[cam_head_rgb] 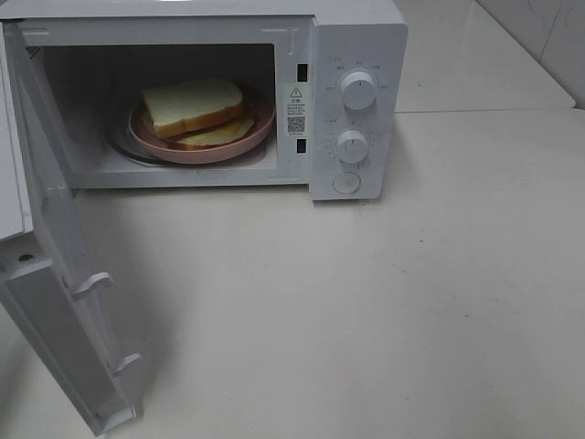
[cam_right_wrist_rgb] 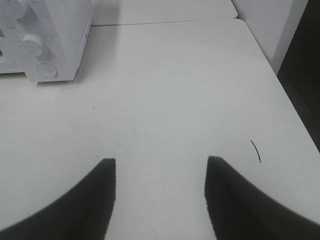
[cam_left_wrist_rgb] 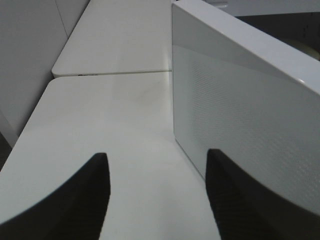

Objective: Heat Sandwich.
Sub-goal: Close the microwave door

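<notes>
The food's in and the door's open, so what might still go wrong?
The open white door stands close to the left fingers; a clumsy push might slide the whole white microwave instead of latching it. The white-bread sandwich lies stacked askew on the round pink plate and might shift.

Sandwich on plate inside microwave.

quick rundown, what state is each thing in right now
microwave door, swung wide open
sandwich, resting on the pink plate
pink plate, inside the microwave
left gripper, open, holding nothing
right gripper, open, holding nothing
</notes>
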`<state>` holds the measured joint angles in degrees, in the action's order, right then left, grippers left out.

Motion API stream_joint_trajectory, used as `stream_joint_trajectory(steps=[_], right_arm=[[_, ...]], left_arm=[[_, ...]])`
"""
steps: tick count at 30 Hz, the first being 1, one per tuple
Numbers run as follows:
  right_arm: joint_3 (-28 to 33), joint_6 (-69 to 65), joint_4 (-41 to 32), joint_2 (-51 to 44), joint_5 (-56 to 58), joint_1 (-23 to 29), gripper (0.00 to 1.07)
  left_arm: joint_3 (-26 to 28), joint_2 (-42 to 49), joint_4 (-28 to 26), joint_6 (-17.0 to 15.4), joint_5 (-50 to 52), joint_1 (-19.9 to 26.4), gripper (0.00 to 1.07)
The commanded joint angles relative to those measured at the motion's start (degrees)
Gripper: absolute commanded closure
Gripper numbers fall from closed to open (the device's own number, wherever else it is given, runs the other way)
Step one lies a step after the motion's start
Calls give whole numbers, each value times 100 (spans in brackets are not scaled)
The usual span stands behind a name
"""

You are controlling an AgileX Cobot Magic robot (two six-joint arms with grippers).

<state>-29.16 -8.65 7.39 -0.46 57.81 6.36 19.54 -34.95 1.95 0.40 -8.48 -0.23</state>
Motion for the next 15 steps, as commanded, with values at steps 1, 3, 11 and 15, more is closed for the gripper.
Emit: stream_joint_trajectory(steps=[1, 3, 11, 15], right_arm=[[34, 40, 34, -132, -46, -17, 53], [34, 40, 34, -132, -46, -17, 53], [34, 40, 34, -132, -46, -17, 53], [34, 40, 34, -132, -46, -17, 53]], left_arm=[[-17, -355, -17, -40, 372, -40, 64], [-17, -487, -17, -40, 413, -40, 68], [-17, -1541, 29, -40, 1031, -40, 107], [-17, -1868, 86, -40, 1329, -40, 107]])
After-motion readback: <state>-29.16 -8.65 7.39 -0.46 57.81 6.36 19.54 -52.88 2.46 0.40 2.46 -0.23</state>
